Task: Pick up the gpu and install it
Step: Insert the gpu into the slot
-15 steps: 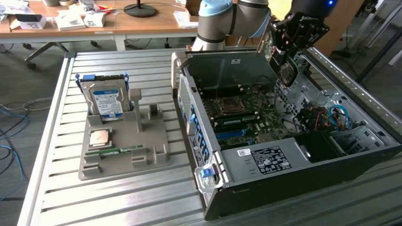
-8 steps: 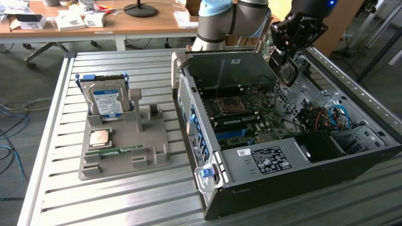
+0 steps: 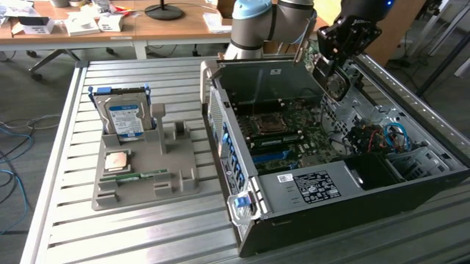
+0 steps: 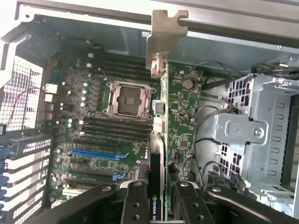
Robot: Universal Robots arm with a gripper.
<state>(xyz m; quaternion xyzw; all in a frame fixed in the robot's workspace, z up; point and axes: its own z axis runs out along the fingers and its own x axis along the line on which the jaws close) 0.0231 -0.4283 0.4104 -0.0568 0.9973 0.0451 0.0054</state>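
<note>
My gripper (image 3: 332, 52) hangs over the far end of the open computer case (image 3: 345, 203) and is shut on the gpu (image 3: 336, 83). The card hangs below the fingers, its round fan facing the exterior view's left. In the wrist view the gpu (image 4: 161, 116) shows edge-on between my two black fingers (image 4: 135, 200), its silver bracket (image 4: 166, 32) at the far end near the case wall. It hovers above the green motherboard (image 4: 117, 140), beside the bare processor socket (image 4: 128, 99) and the blue slot (image 4: 96, 154), touching neither.
On the slatted table, a grey holder (image 3: 147, 165) at the exterior view's left carries a hard drive (image 3: 126, 118), a processor (image 3: 118, 160) and a memory stick (image 3: 136, 177). A metal drive cage (image 4: 254, 135) and loose cables (image 3: 389, 135) crowd the case's other side.
</note>
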